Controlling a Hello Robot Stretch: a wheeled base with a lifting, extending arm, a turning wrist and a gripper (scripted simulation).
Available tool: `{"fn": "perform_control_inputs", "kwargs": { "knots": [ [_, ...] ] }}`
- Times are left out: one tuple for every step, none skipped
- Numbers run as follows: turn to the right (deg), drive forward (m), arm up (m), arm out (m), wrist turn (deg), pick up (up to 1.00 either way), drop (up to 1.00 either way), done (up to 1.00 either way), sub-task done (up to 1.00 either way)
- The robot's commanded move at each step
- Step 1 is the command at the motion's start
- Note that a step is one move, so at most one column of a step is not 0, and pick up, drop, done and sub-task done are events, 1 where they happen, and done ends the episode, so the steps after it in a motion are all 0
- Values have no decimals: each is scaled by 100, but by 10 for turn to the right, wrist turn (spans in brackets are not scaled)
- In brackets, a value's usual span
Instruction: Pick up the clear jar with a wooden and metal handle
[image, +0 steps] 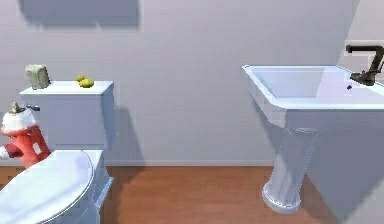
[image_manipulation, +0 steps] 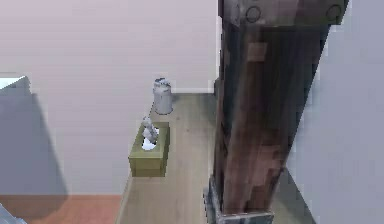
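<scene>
In the arm side view a small pale grey jar (image_manipulation: 162, 97) with a darker top stands upright at the far end of a tan wooden surface (image_manipulation: 185, 185), close to the wall. Nearer along the same surface lies an olive tissue box (image_manipulation: 148, 156) with a white tissue sticking out of it.
A wide dark brown upright post (image_manipulation: 270, 110) with round metal fittings rises right of the jar. A pale grey block (image_manipulation: 20, 140) stands at the left. In the forward view: a white toilet (image: 60, 180) with small things on its tank (image: 70, 115), a red-and-white object (image: 22, 135), a pedestal sink (image: 300, 100) with a dark faucet (image: 366, 60), and wooden floor (image: 190, 195).
</scene>
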Motion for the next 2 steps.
{"fn": "perform_control_inputs", "kwargs": {
  "knots": [
    [0,0,50,0,0,0,0,0,0],
    [0,0,38,0,0,0,0,0,0]
  ]
}}
